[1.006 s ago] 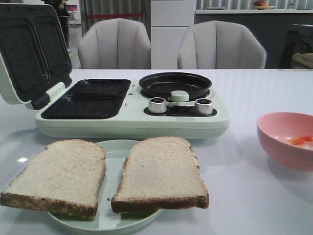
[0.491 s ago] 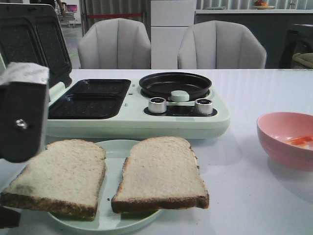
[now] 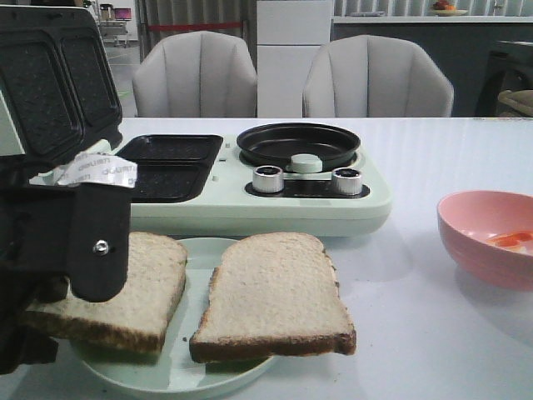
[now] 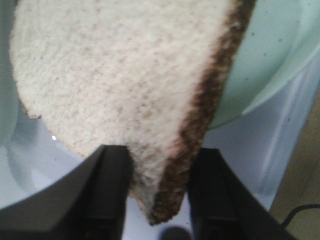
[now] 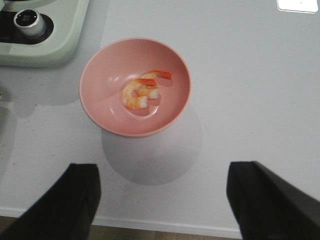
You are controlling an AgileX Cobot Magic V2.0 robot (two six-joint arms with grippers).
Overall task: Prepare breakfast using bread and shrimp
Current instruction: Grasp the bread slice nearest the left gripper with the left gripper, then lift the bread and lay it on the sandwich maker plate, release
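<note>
1. The left gripper [image 4: 156, 192] straddled the left bread slice [image 4: 125, 95] on the pale-green plate [image 3: 196, 258], fingers either side of its corner; closure unclear.
2. The right gripper [image 5: 165, 200] hung wide open short of the pink bowl [image 5: 100, 107] holding the shrimp [image 5: 141, 91], at right.

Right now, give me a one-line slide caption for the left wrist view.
Left gripper straddling a corner of a bread slice that overhangs the plate.
</note>
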